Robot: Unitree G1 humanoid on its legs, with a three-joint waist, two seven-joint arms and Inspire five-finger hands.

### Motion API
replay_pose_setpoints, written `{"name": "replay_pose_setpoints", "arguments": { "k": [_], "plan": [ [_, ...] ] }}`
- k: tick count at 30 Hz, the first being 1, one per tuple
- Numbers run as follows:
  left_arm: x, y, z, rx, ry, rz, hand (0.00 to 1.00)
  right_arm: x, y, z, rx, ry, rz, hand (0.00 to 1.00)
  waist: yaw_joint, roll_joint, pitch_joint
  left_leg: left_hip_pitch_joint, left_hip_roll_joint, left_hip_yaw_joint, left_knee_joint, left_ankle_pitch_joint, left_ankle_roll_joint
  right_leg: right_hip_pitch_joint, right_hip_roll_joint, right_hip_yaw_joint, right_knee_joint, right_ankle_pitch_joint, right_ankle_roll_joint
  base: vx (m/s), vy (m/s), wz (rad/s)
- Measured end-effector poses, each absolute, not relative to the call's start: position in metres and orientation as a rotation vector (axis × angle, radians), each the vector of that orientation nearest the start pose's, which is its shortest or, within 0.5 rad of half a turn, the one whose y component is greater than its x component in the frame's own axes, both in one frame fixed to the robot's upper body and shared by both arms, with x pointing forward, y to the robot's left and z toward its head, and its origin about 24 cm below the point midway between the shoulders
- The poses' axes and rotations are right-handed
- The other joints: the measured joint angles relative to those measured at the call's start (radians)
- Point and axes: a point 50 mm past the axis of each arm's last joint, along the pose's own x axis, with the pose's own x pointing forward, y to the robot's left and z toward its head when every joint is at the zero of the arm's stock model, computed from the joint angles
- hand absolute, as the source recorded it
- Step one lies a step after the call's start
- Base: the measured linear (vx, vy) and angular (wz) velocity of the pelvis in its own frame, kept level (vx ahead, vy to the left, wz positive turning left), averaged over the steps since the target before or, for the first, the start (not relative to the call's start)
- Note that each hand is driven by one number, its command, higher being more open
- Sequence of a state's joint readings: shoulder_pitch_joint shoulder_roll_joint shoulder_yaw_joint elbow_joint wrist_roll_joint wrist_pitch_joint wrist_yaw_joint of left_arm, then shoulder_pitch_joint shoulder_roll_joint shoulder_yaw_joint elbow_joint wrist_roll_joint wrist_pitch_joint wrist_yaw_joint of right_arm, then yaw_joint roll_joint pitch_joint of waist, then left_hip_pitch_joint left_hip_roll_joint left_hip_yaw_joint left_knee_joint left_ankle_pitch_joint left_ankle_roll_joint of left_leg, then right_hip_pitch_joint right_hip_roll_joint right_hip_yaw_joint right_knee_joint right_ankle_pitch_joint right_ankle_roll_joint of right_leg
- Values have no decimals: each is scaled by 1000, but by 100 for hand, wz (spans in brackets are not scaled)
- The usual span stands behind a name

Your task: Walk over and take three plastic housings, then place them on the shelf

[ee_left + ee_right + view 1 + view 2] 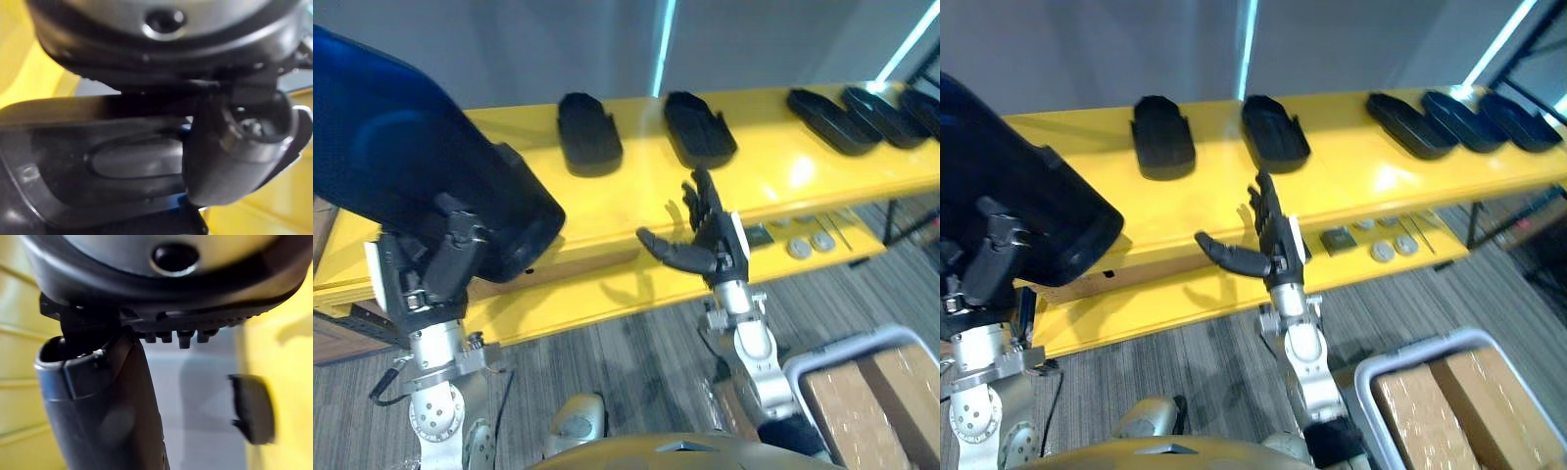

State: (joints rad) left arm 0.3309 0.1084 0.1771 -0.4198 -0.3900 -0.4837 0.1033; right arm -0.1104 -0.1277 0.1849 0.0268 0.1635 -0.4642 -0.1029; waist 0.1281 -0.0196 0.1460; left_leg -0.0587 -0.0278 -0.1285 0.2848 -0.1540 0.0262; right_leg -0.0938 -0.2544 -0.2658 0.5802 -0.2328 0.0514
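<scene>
Five housings (pixel 589 134) lie on the yellow shelf (pixel 783 176); the left hand (pixel 423 279) clamps its fingers on the carried housing (pixel 391 157); the right hand (pixel 713 245) hangs empty, fingers spread; set down carelessly, the carried housing may knock the nearest two or catch the shelf's edge.

On the shelf (pixel 783 176), two housings (pixel 589 134) lie left of three further housings (pixel 832 122)

Head stereo pair, steeply down onto one shared yellow shelf (pixel 783 176); both wrist cameras at very close range.
</scene>
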Motion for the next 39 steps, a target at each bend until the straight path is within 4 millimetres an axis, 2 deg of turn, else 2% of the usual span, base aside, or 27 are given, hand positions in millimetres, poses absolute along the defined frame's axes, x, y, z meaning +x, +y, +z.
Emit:
{"name": "replay_pose_setpoints", "arguments": {
  "k": [1,2,4,5,6,7,8,9,10,12,14,19,21,22,23,24,25,27,28,29,30,31,32,34,36,38,39],
  "plan": [
    [172,227,121,-202,-638,320,0,264,-140,117,97,-583,38,100,-12,0,0,22,-18,-51,-16,2,-4,-41,36,74,-48,5,9,251,-40,150],
    [178,226,122,-202,-642,308,0,264,-149,126,88,-626,-12,100,-25,2,0,41,-32,-93,-25,3,-9,-64,49,119,-72,12,21,391,-102,177],
    [183,227,119,-190,-624,300,0,259,-168,143,60,-721,-101,100,-48,-8,-7,94,-47,-128,-51,-6,-34,-77,48,135,-172,53,70,395,-201,160],
    [182,229,119,-186,-622,306,0,255,-175,151,61,-769,-132,100,-56,-32,-22,95,-53,-91,-42,-28,-68,-63,45,121,-296,193,44,402,-266,141],
    [182,230,116,-191,-609,312,0,252,-181,156,51,-808,-156,100,-63,-34,-39,93,-32,-20,-41,-52,-90,-36,26,71,-342,246,42,310,-222,103],
    [183,227,112,-204,-592,310,0,250,-186,159,38,-820,-165,100,-63,-7,-48,86,2,35,-39,-59,-100,-13,45,45,-374,254,36,276,-189,90],
    [185,223,109,-214,-575,286,0,246,-192,162,19,-836,-183,100,-72,26,-54,76,52,137,-42,-66,-99,26,65,2,-421,261,33,207,-121,78],
    [186,219,108,-214,-567,246,0,242,-197,162,6,-839,-199,100,-80,45,-54,80,92,219,-54,-57,-93,59,76,-35,-454,261,33,251,-159,86],
    [188,212,107,-217,-560,189,0,237,-205,158,-7,-824,-236,100,-83,58,-56,107,124,290,-101,-21,-103,94,85,-58,-480,261,33,182,-120,64],
    [191,200,108,-221,-565,106,0,232,-211,149,-8,-783,-263,100,-85,63,-58,143,121,315,-159,6,-100,119,87,-71,-501,261,33,147,-65,26],
    [193,194,110,-217,-565,71,0,230,-211,144,31,-764,-253,100,-91,60,-56,147,112,318,-165,7,-98,126,84,-69,-517,262,35,89,11,-3],
    [192,193,108,-226,-527,74,0,220,-202,143,91,-752,-203,100,-106,53,-48,146,100,314,-158,8,-98,147,74,-74,-551,269,45,39,42,5],
    [192,192,109,-226,-531,74,0,219,-202,143,88,-753,-183,100,-109,47,-39,113,99,301,-110,7,-98,148,64,-93,-550,268,45,-30,14,25],
    [192,191,110,-220,-536,73,0,219,-202,144,111,-755,-170,100,-110,38,-28,66,87,281,-34,8,-102,148,44,-98,-551,268,45,-70,96,38],
    [191,190,112,-207,-546,68,0,219,-203,144,138,-758,-163,100,-114,20,-1,3,92,266,71,-20,-83,149,11,-102,-544,266,48,-88,102,34],
    [191,189,112,-201,-548,63,0,220,-204,144,158,-759,-162,100,-112,33,7,-6,116,265,90,-25,-78,148,7,-101,-533,266,48,-139,163,0],
    [189,189,110,-199,-537,54,0,221,-205,141,204,-744,-151,100,-106,46,24,-7,185,237,111,-27,-107,135,-5,-81,-501,254,65,-118,148,-24],
    [186,189,106,-202,-522,53,0,221,-204,137,230,-728,-139,100,-109,79,20,15,221,194,93,-11,-146,106,-29,-50,-449,237,95,-83,271,-36],
    [185,188,105,-195,-515,34,0,220,-205,136,249,-723,-142,100,-115,105,22,60,230,186,35,-2,-214,80,-55,-16,-412,230,120,-94,479,-41],
    [185,187,106,-183,-519,5,0,219,-206,133,255,-710,-150,100,-123,116,21,89,204,203,-8,-69,-214,60,-88,11,-391,238,143,-120,594,-33],
    [186,187,108,-166,-527,-15,0,217,-205,127,274,-691,-167,100,-126,95,34,92,167,215,6,-75,-204,61,-119,29,-390,250,156,-118,481,-20],
    [186,189,110,-144,-530,-36,0,214,-202,119,298,-654,-187,100,-129,69,49,84,133,233,35,-89,-183,63,-155,39,-394,274,152,-153,431,-16],
    [186,191,111,-117,-527,-59,0,210,-197,108,314,-604,-203,100,-126,49,60,63,110,247,84,-115,-150,58,-180,27,-400,324,139,-185,401,-28],
    [187,196,111,-81,-507,-76,0,210,-189,96,337,-540,-192,100,-106,46,60,55,109,300,84,-119,-106,35,-172,-8,-445,431,87,-181,389,-51],
    [193,206,118,-23,-514,-96,0,211,-183,97,321,-535,-166,100,-112,40,56,59,79,302,3,-64,-75,35,-130,-36,-368,335,92,-90,272,-17],
    [204,207,128,3,-544,-126,0,212,-183,101,302,-555,-157,100,-122,35,53,61,42,284,-63,-10,-62,48,-114,-38,-372,292,100,-16,139,30],
    [210,206,134,7,-560,-139,0,212,-182,102,304,-556,-154,100,-130,36,53,62,27,281,-91,13,-53,49,-114,-34,-377,283,89,-22,94,35]
  ]
}}
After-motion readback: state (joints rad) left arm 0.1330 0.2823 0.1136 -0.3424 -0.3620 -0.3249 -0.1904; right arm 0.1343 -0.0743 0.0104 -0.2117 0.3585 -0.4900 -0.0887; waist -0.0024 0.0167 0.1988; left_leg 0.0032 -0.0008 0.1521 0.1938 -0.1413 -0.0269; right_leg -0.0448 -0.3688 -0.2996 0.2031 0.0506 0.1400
